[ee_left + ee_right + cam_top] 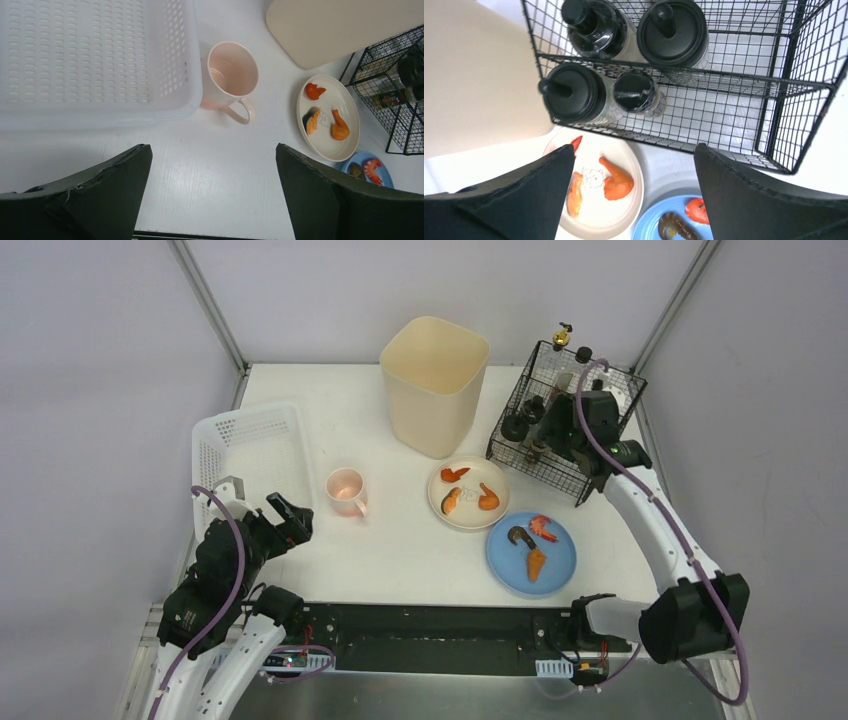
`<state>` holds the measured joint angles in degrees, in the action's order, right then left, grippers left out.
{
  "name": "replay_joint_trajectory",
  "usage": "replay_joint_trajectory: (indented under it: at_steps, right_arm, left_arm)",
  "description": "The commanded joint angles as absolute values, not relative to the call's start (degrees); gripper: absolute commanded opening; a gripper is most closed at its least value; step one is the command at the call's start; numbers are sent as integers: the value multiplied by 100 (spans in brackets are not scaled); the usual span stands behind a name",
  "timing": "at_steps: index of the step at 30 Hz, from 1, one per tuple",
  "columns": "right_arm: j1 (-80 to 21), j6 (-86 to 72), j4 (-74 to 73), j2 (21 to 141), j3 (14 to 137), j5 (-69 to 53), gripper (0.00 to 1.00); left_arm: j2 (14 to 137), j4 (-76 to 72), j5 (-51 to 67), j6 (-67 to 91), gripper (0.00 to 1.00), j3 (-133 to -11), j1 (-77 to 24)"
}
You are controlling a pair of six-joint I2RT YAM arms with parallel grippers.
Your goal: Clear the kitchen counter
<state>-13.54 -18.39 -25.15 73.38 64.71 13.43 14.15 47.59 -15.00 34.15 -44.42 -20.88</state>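
Right gripper (634, 150) hangs released and empty over the black wire rack (734, 77), far right on the large flat white bench (400, 550); left gripper (214, 150) gapes idle. Next target, I'd guess: the round cream plate (468, 518).

Illumination is bright, even and diffuse, from overhead. Shadows on the counter (400, 550) are soft and short, beside the basket (100, 50) and mug (231, 75). Wrist views keep straight lines nearly straight toward the edges.
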Motion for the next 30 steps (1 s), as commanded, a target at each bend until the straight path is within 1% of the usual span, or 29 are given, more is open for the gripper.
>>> replay_joint_trajectory:
  at_steps: [1, 2, 7, 10, 14, 17, 21, 26, 30]
  right_arm:
    - [-1351, -1844, -2775, 6642, 6390, 868, 98]
    - [-1348, -1886, -2830, 6516, 6390, 754, 99]
    - [-1353, -1910, -2994, 5824, 6288, -151, 99]
    - [-1373, -2004, -3074, 5416, 6158, -387, 99]
    - [-1409, -2596, -3223, 4942, 5865, -120, 99]
    - [-1406, -3335, -3477, 4793, 5691, -131, 100]
    - [-1391, -2937, -3754, 4990, 5787, -699, 99]
    - [-1299, -2959, -4260, 5421, 5769, -272, 100]
    - [-1280, -3093, -4644, 5414, 5549, 751, 99]
  left_arm:
    - [1462, 4738, -1459, 3507, 99, -4516, -2030]
    - [1454, 4744, -1459, 3507, 100, -4517, -2030]
    - [1465, 4741, -1459, 3504, 100, -4517, -2030]
    - [1471, 4738, -1459, 3503, 100, -4518, -2030]
    - [1484, 4745, -1460, 3502, 100, -4517, -2035]
    - [1498, 4742, -1451, 3498, 100, -4515, -2030]
    - [1485, 4738, -1448, 3498, 100, -4517, -2035]
    - [1463, 4743, -1444, 3494, 100, -4510, -2033]
    - [1442, 4738, -1411, 3493, 100, -4519, -2030]
